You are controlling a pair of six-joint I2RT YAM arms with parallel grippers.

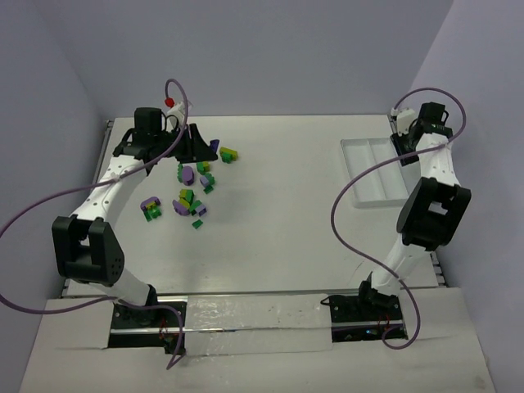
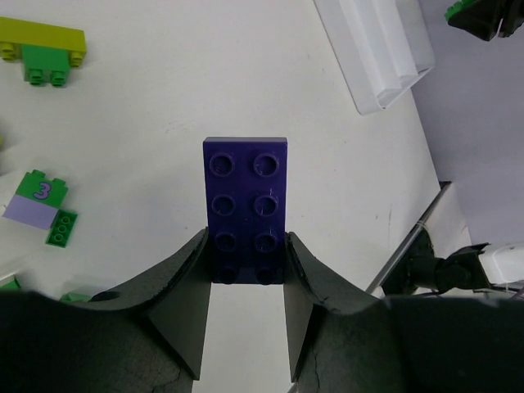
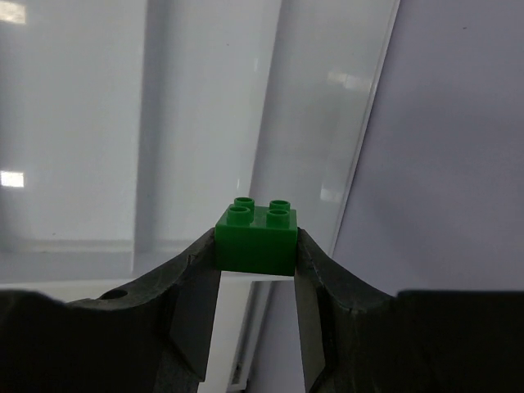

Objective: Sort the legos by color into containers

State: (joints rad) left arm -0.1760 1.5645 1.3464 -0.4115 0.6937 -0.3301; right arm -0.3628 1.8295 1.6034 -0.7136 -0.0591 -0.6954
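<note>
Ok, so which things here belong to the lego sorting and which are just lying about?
Belongs to the job: purple brick in the left fingers; green brick in the right fingers; loose bricks; white tray.
Just there: purple cables; shiny strip between the arm bases.

Table (image 1: pixel 278 205): bare in the middle, from bricks (image 1: pixel 190 196) to tray (image 1: pixel 372 168); wide passage.
Left: bricks loosely scattered, narrow gaps; left gripper (image 1: pixel 206 147) at their far edge.
Right: right gripper (image 3: pixel 255 246) at tray's far right corner; cable (image 1: pixel 332 217) looping across tray.
Jaws: both filled, one brick each.
Walls (image 1: pixel 286 49): close left, far, right.
</note>
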